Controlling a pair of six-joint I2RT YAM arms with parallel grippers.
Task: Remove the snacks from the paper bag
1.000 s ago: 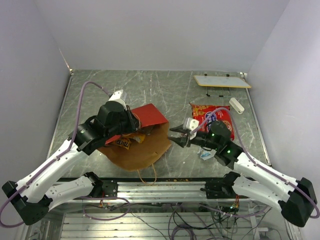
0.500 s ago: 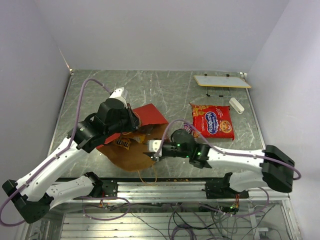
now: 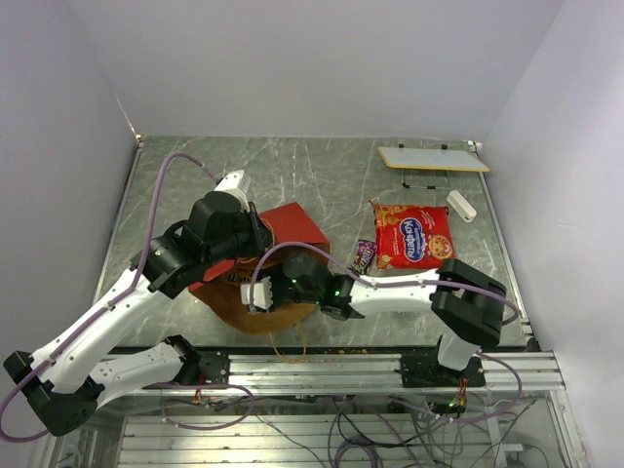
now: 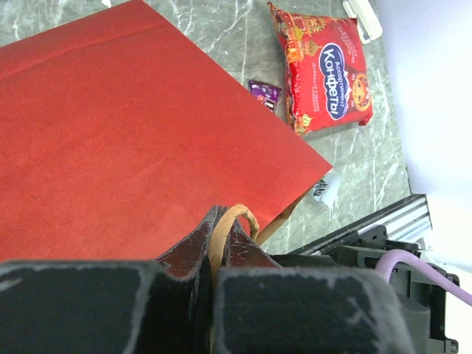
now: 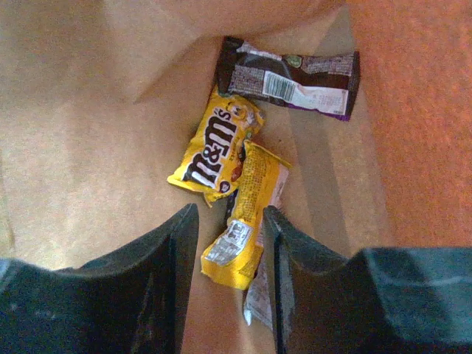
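Note:
The paper bag (image 3: 292,226) lies on its side, red outside, its brown inside (image 3: 234,304) facing the near edge. My left gripper (image 3: 257,242) is shut on the bag's tan loop handle (image 4: 230,221) and holds the mouth up. My right gripper (image 3: 261,292) is inside the bag mouth, open, its fingers either side of a yellow packet (image 5: 247,228). A yellow M&M's packet (image 5: 217,144) and a dark wrapper (image 5: 295,74) lie deeper in. The big red packet (image 3: 414,236) and a small purple wrapper (image 3: 365,255) lie on the table right of the bag.
A flat white board (image 3: 432,158) and a small white cylinder (image 3: 460,206) sit at the far right. A silvery wrapper (image 4: 324,188) lies near the bag's corner. A metal rail (image 3: 322,366) runs along the near edge. Walls close in on both sides.
My right arm has swung left from beside the red packet into the bag mouth. The purple wrapper now shows on the table where that gripper was. The left arm has held still.

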